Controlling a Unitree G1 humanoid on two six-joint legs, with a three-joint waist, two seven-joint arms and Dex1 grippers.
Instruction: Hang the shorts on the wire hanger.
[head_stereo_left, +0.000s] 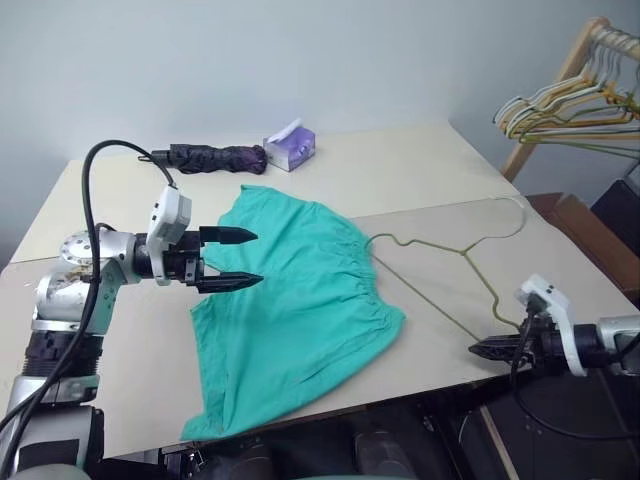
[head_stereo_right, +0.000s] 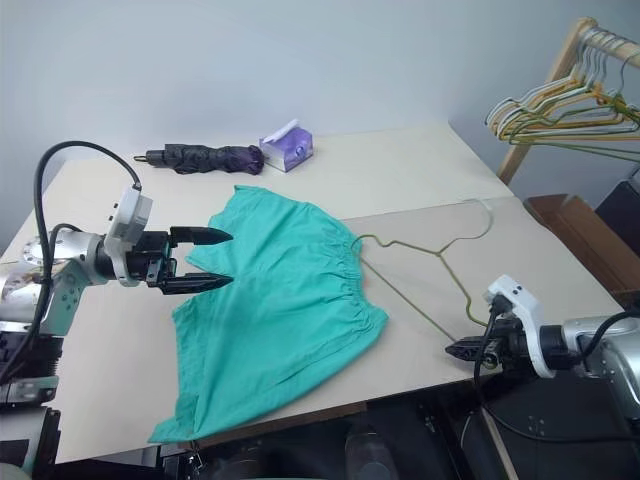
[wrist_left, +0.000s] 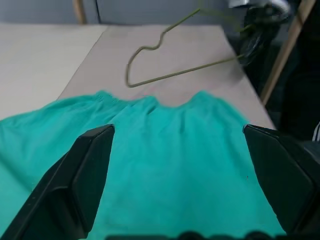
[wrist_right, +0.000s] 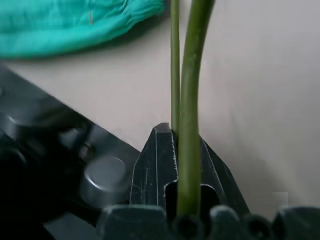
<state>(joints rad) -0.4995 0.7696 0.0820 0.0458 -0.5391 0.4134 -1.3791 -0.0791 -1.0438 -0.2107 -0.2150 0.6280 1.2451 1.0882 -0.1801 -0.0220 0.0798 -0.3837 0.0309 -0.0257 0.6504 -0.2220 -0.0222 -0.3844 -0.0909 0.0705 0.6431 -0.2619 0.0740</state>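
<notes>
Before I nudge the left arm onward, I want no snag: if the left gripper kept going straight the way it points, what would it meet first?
Probably not the shorts. The open left gripper points across them, seemingly well above the fabric; height is unclear.

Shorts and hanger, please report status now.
Left gripper open above shorts. Right gripper shut on hanger at table edge. Shorts flat, not hung. Nothing in the way.

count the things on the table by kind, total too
shorts: 1
wire hanger: 1
umbrella: 1
tissue pack: 1
total: 4
</notes>
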